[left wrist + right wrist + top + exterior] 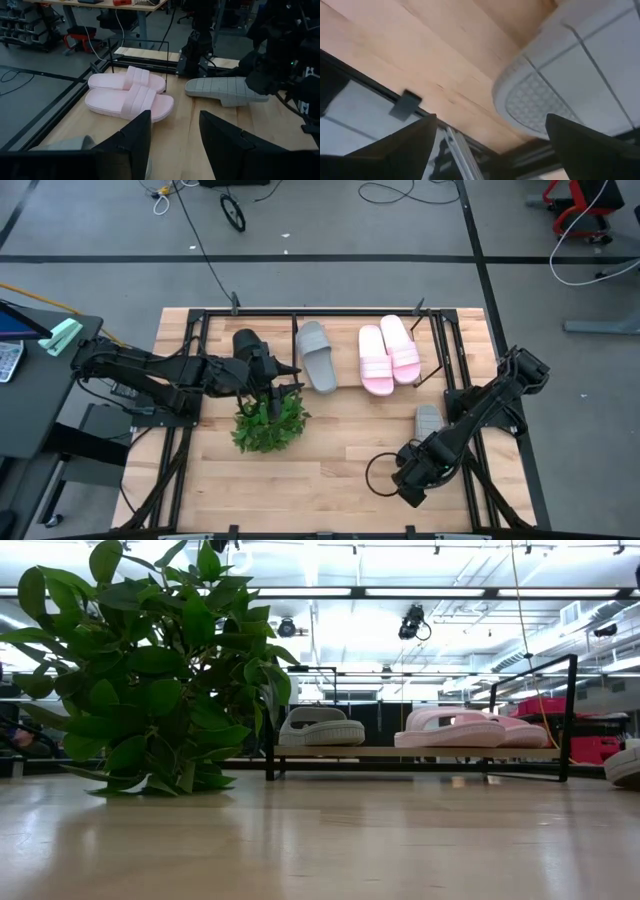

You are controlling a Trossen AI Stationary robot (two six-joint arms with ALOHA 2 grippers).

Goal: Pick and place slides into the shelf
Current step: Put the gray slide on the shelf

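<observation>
We find three slides on the shelf (440, 345); the last grey slide (428, 419) lies off it at 5 o'clock. Our right gripper (490, 145), fingers spread, nears it: straddle the strap squarely before closing. The left gripper (172, 140) waits open.

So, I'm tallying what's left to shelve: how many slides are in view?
4. One grey slide and two pink slides lie on the shelf. The second grey slide lies off it on the table, by the right arm, partly hidden.
</observation>
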